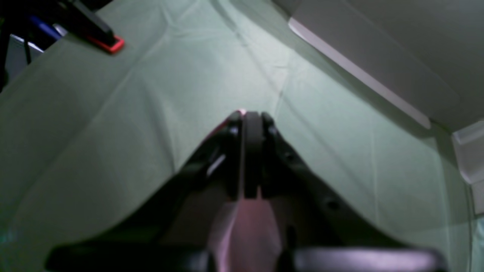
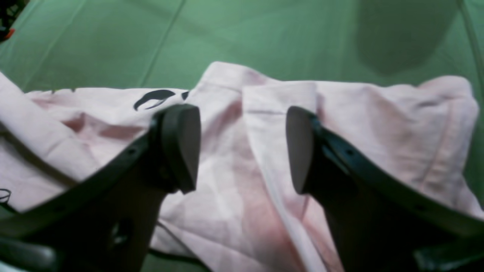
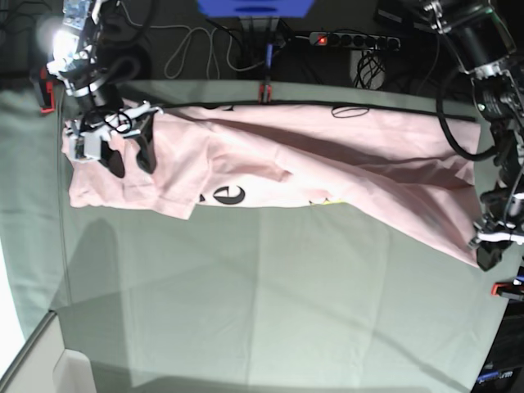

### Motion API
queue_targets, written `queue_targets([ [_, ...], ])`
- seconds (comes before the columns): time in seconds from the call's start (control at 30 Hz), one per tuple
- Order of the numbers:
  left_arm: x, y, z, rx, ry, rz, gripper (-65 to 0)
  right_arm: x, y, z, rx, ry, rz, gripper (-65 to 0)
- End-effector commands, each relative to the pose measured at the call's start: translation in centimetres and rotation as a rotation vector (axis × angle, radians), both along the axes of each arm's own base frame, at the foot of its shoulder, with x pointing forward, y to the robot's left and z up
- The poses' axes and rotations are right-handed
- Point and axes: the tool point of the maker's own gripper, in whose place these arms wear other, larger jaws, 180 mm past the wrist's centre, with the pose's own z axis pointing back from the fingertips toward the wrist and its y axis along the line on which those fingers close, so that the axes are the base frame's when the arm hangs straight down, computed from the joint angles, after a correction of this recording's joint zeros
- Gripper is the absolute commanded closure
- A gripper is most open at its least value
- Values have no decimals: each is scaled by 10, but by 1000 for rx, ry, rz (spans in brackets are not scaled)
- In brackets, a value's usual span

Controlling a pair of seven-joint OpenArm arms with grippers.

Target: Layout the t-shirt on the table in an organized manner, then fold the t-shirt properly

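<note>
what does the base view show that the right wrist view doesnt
Only the base view shows the whole t-shirt stretched across the far side of the table, the left gripper shut on its corner at the table's edge, and a power strip behind. Only the right wrist view shows, close up, the right gripper with its jaws wide apart above a fold of pink cloth, gripping nothing. Both show the pink shirt with black lettering, the green-grey table cover and the open right gripper.
</note>
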Motion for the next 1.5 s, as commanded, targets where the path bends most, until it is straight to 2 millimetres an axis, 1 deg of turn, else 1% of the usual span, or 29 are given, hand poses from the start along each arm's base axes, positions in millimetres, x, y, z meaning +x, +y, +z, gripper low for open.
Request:
queue_targets([
  [0.0,9,9,15,7,-49,13,0,4,-1,11,10,-48,-2,-363],
  [0.07,11,13,5,-16,-28,25,0,3,-4,11,2,-45,2,-363],
  [0.17,9,22,-16,-36,27,40,0,3,-4,11,0,-43,2,-363],
  [0.23,6,25,-27,-55,47,53,0,3,-4,11,0,-43,2,-362],
  [0.27,6,27,-28,-57,52,56,0,3,-4,11,0,-43,2,-362],
  [0.33,4,35,-25,-42,54,61,0,3,-4,11,0,-43,2,-362],
  [0.47,1,37,-27,-36,65,59,0,5,-4,12,0,-50,2,-362],
  [0.5,-5,37,-33,-35,82,59,0,5,-4,12,0,-50,2,-362],
  [0.6,-20,43,-42,-39,103,83,0,5,-4,12,0,-50,2,-362],
  [0.73,-43,36,-60,-50,147,88,0,6,-4,13,0,-51,2,-362],
  [0.83,-58,36,-74,-52,186,92,0,6,-4,13,0,-51,2,-362],
  [0.9,-63,31,-82,-63,204,88,0,5,-4,11,2,-47,2,-362],
  [0.97,-68,21,-88,-71,208,50,0,4,-3,8,7,-39,2,-362],
  [1.03,-71,9,-90,-63,199,-11,0,5,-3,6,11,-37,0,-362],
  [1.13,-76,1,-92,-49,200,-63,0,6,-3,2,18,-28,-2,-362],
  [1.4,-112,0,-115,-57,280,-69,0,5,-4,2,17,-28,-4,-362],
  [1.47,-120,7,-116,-53,287,-48,0,6,-4,2,17,-29,-4,-362],
])
